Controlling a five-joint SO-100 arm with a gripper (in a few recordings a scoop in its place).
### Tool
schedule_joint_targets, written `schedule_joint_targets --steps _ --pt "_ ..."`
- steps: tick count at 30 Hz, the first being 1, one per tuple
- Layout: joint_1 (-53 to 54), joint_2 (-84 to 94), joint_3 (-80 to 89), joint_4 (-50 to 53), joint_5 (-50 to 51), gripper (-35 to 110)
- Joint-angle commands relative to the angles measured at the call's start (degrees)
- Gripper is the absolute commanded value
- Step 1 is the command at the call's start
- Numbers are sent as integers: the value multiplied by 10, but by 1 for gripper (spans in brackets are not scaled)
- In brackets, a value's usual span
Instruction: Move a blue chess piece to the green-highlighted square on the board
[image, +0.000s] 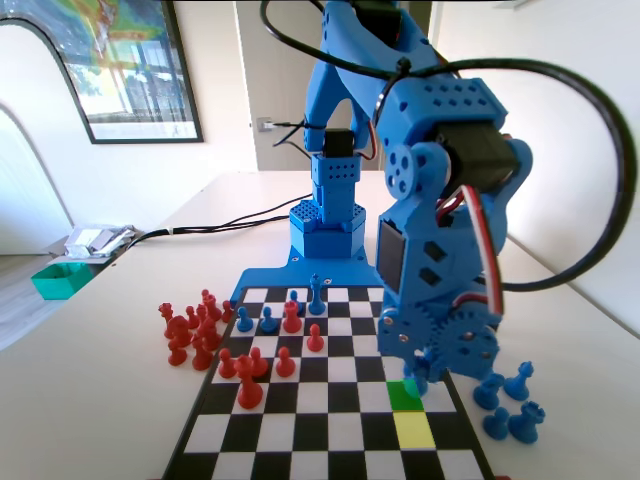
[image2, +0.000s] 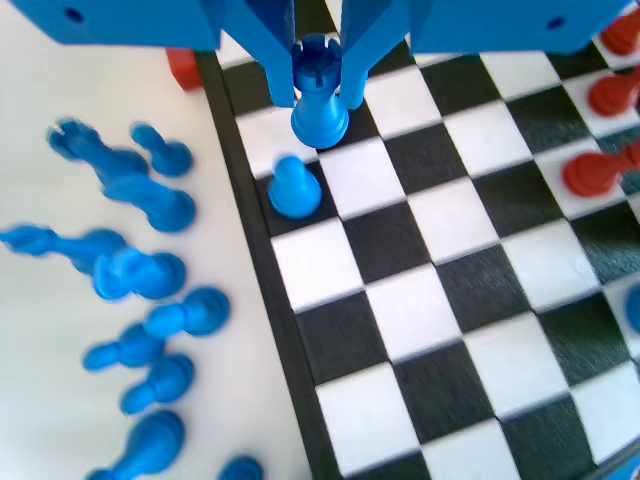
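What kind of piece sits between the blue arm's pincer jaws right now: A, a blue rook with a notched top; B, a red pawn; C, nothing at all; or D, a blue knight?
A. In the wrist view the pincer closes on a blue rook with a notched crown, standing upright on the board next to a small blue pawn.

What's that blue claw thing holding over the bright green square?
The gripper is shut on a blue castle-topped piece, standing at the green square. A small blue pawn stands beside it. The piece's base is visible from above.
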Motion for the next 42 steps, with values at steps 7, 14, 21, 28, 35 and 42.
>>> schedule_joint_targets --steps 7,14,21,28,35,42 --pt "8 64 6 -12 -12 1" --pt "15 56 3 -17 -10 1" --pt "15 52 3 -25 -10 1" --pt "13 45 8 -35 -11 2" --pt "11 42 13 -40 -16 8" --pt "12 42 15 -42 -20 11"
